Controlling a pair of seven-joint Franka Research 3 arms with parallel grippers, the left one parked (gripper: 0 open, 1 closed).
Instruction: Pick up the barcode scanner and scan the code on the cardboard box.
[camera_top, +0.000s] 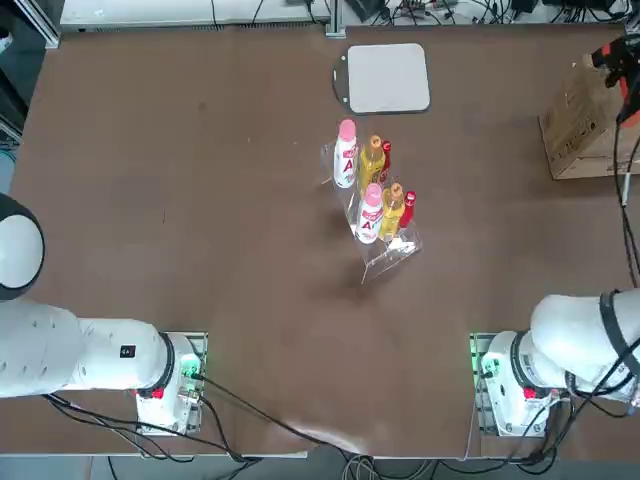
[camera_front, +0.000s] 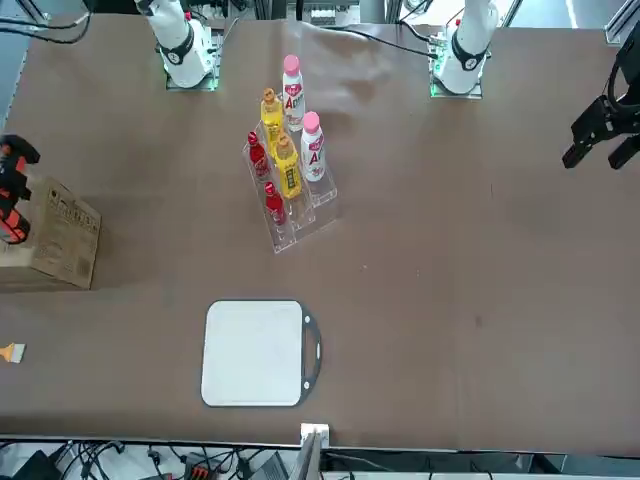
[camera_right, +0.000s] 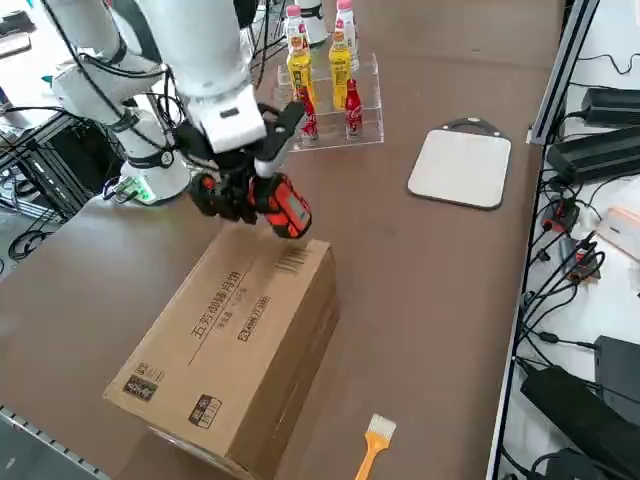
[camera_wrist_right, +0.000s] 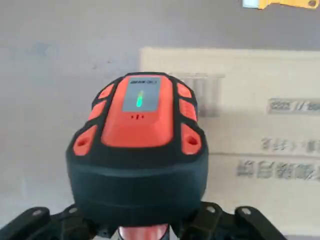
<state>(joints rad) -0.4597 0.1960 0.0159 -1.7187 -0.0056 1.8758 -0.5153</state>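
My right gripper (camera_right: 245, 195) is clamped tight around the handle of the small black pistol-shaped barcode scanner (camera_right: 283, 206) with its bright orange head. I hold it in the air above the near end of the plain brown corrugated cardboard box (camera_right: 240, 345), at my far right side of the brown table (camera_right: 430, 280).

From my wrist, the scanner's orange and black head (camera_wrist_right: 140, 145) fills the middle of the view, and a thin green light glows on its grey top panel. Beyond it lies the box's top face (camera_wrist_right: 260, 125), with a blurred barcode (camera_wrist_right: 205, 92) just past the scanner's head and lines of dark printing further along.

The box lies flat, with printed characters along its top and small labels near one corner. From overhead only part of it shows, at the table's right edge (camera_top: 585, 130), with the scanner (camera_top: 622, 75) over it.

Near the table's middle, well apart from the box, a clear stepped plastic rack (camera_top: 385, 250) holds pink-capped white bottles, yellow bottles and small red bottles. Beyond it lies a flat grey-white square pad (camera_top: 388, 78). A small brush (camera_right: 372, 445) with an orange handle lies on the table beside the box.
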